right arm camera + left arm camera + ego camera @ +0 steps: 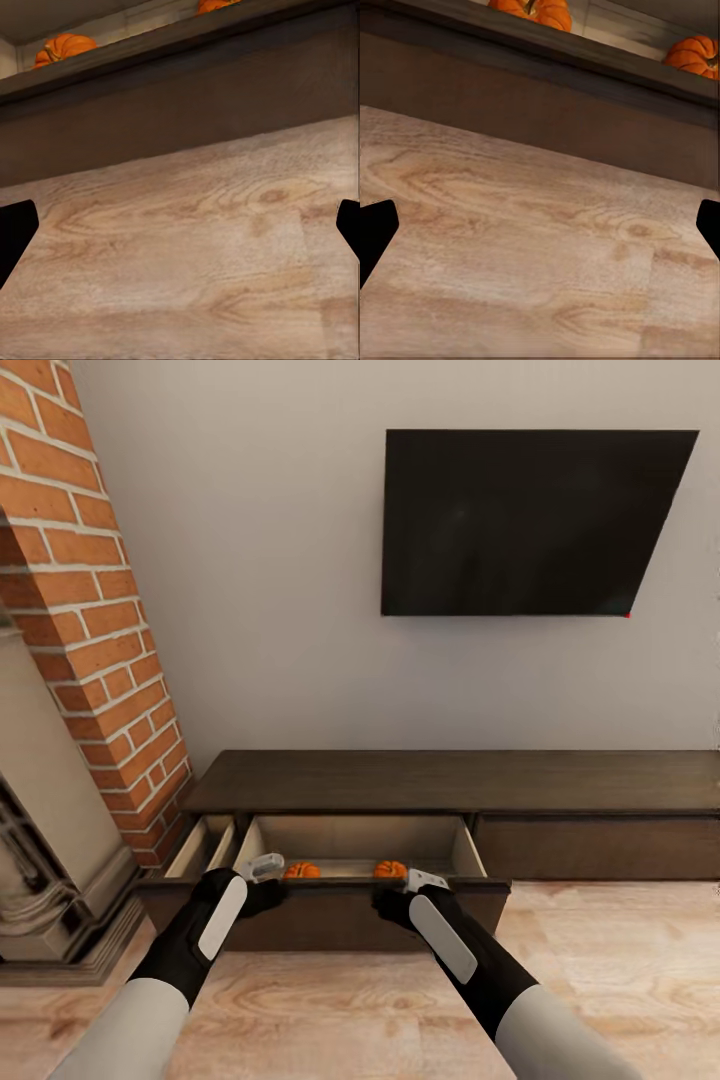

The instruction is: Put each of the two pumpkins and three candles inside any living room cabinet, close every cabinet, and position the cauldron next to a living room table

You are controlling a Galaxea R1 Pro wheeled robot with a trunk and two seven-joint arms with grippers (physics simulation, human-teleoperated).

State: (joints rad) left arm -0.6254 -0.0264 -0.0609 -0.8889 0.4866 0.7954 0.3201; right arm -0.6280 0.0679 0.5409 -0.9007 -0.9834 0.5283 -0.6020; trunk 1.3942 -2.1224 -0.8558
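Facing the cabinet (450, 785) below a wall-mounted screen (530, 520), the robot holds both arms low in front of an open drawer (360, 840). The left hand (262, 868) sits at the left part of the drawer's front edge; the right hand (425, 881) sits at the right part of the same edge. Contact with the drawer front cannot be confirmed from the head view.

Both wrist views show the two fingertips at opposite frame edges, so each hand is spread wide. Nothing lies between the fingers; the wood floor (540, 255), the dark drawer front (180, 105) and the pumpkins inside the drawer are seen past them.

Two pumpkins rest inside the drawer's pale interior, well apart: the left pumpkin (301, 870) just beyond the left hand, the right pumpkin (390, 869) just beyond the right hand. A narrower compartment of the same drawer (200, 845) lies to the left, beside the brick chimney (100, 620).
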